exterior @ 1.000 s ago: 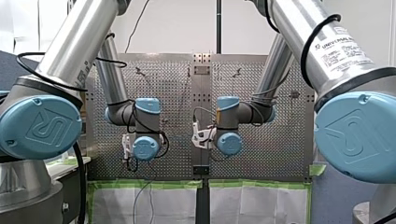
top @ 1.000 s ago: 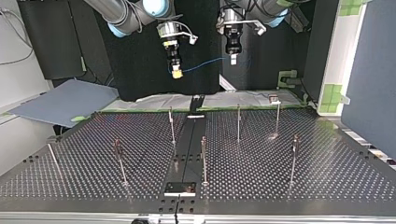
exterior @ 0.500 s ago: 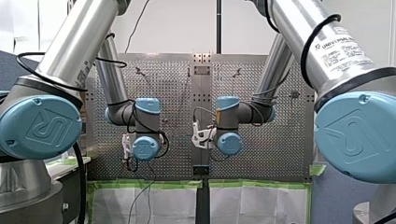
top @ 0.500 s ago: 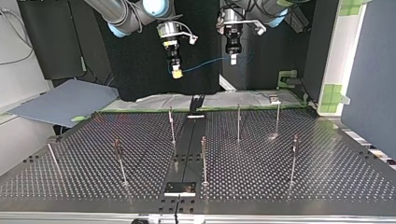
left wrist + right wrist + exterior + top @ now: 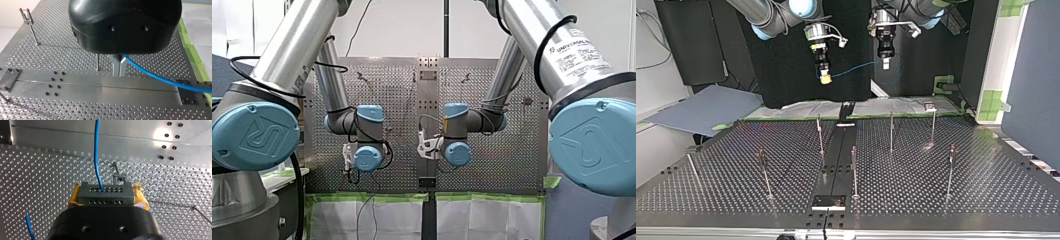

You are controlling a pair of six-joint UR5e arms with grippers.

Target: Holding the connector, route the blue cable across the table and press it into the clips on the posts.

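Blue cable (image 5: 856,66) is hanging in the air as a short, slightly sagging span between the two arms, well above the table (image 5: 946,195) and clear of every post. At one end the grey connector (image 5: 103,192) is sitting pinched in my right jaws, the yellow pads (image 5: 73,199) pressing on its two short sides, and the cable is leaving its face straight ahead. My left jaws are pressing together on the cable further along, the metal fingers (image 5: 117,67) meeting at their tips, and the cable is running out sideways from them toward the green-taped edge (image 5: 193,52) of the table. In the top view both jaws are pointing down near the middle, apart from each other. Below them the thin posts (image 5: 891,131) are standing upright and well apart across the perforated table, leaving wide bare lanes between them, and a smooth metal strip (image 5: 838,150) is running down the middle. One post (image 5: 97,62) is showing just beside my left fingers, at the strip's edge
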